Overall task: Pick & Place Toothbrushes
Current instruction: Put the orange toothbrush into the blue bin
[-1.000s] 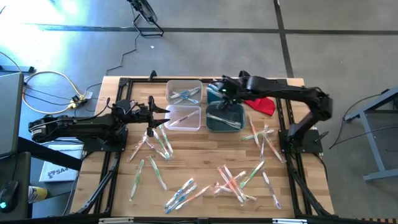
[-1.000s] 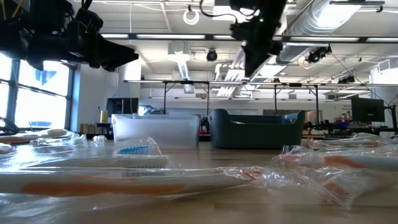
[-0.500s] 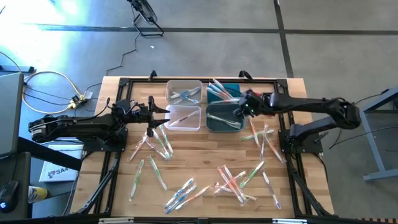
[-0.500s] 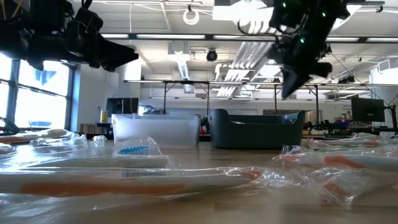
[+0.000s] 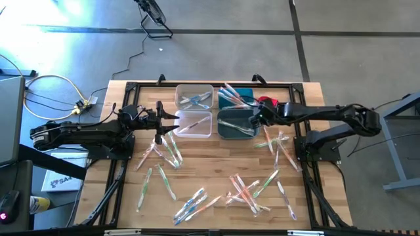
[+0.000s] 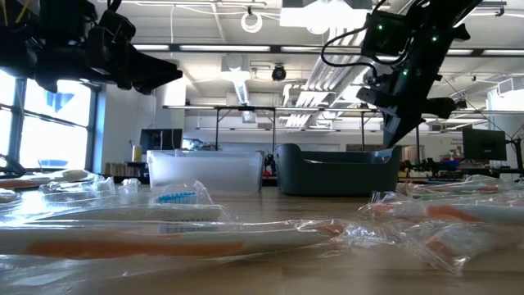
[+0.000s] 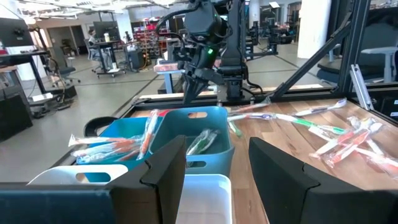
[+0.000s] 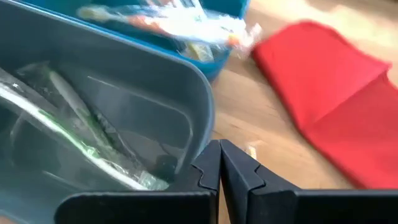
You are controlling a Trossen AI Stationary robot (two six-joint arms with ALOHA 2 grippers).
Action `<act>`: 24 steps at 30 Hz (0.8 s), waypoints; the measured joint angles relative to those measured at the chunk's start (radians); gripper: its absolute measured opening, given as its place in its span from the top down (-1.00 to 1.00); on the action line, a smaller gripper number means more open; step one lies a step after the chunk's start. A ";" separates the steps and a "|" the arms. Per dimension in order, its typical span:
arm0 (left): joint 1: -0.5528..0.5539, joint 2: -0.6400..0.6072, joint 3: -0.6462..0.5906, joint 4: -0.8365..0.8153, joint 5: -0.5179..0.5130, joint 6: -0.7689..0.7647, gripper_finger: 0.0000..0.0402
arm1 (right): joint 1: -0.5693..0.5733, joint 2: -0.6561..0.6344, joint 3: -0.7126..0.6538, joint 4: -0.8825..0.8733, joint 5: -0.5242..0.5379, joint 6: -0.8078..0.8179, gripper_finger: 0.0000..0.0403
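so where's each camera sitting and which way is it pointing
High view: overhead, looking straight down on the table; both arms show.
Low view: at tabletop height, facing across wrapped toothbrushes toward the bins; both arms hang in from above.
Left wrist view: on the left arm, facing the bins; own open fingers below.
Right wrist view: over the grey bin rim; own shut fingers.
Shared: left wrist and high views both show the right gripper.

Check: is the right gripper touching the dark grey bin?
Cannot tell. In the right wrist view the shut right gripper sits right at the dark grey bin rim, overlapping it; no view shows contact or a gap plainly.
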 joint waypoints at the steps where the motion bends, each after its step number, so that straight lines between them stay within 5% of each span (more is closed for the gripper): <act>1: 0.000 0.000 0.000 0.000 0.000 0.000 0.15 | -0.001 0.000 0.000 -0.015 0.000 0.016 0.99; 11: 0.000 0.000 0.000 0.000 -0.004 0.000 0.15 | 0.001 0.000 0.000 -0.076 -0.160 0.074 0.99; 24: 0.000 0.000 0.000 0.000 -0.003 0.000 0.15 | 0.028 0.000 0.000 0.003 -0.230 0.067 0.99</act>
